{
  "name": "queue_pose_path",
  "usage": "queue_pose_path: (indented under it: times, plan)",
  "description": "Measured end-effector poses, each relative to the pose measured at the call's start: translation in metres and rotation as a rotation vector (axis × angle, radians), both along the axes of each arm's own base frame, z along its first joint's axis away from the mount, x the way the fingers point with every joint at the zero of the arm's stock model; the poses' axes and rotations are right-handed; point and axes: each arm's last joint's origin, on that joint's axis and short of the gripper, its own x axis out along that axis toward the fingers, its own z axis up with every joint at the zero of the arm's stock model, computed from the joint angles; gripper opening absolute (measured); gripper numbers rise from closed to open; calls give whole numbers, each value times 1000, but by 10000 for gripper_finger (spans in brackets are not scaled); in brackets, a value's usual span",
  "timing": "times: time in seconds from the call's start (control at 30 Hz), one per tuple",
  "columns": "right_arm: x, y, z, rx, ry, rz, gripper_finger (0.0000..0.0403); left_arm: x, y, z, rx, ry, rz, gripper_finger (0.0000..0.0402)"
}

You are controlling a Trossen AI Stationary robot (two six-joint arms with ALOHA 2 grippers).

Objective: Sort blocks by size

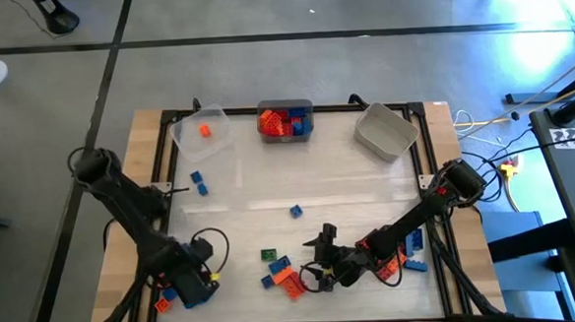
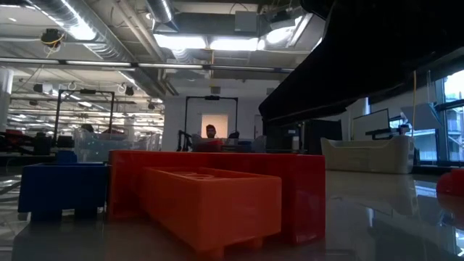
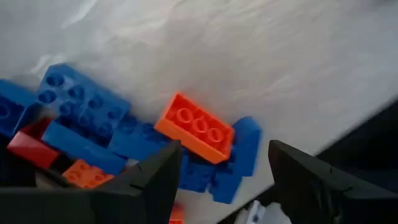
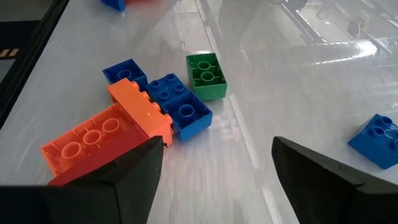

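Note:
The blocks are small studded bricks in red, orange, blue and green. One heap [image 1: 169,301] lies at the near left corner. My left gripper [image 3: 224,177] hangs open over it, pointing down, above an orange block [image 3: 196,127] and several blue ones [image 3: 87,106]. A second heap [image 1: 284,275] lies near the front middle. My right gripper [image 1: 314,260] stands open beside it, slanting down. Its wrist view shows an orange block [image 4: 93,140], a blue one [image 4: 177,106] and a green one [image 4: 206,76] ahead of the fingers. Neither gripper touches anything.
At the far edge stand a clear bin [image 1: 202,131] holding one orange block, a middle bin [image 1: 285,120] with red, orange and blue blocks, and a grey bin [image 1: 385,131]. Loose blue blocks [image 1: 198,180] [image 1: 296,211] lie on the table. More blocks [image 1: 409,258] lie under my right arm.

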Motion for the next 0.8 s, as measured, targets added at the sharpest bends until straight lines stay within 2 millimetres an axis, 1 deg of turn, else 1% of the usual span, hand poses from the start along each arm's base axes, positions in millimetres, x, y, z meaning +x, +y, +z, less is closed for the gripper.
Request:
queue_pose_path:
  times: [0.13,0.4,0.5,0.8]
  plan:
    - [0,0,0,2,1,2,298,4,-7,-16,6,83,-10,228]
    - [0,0,0,3,3,5,298,13,-19,-32,-14,70,-30,228]
    - [0,0,0,3,2,5,298,14,-21,-38,-8,92,-33,228]
    - [0,0,0,3,2,4,298,15,-22,-41,-12,106,-56,228]
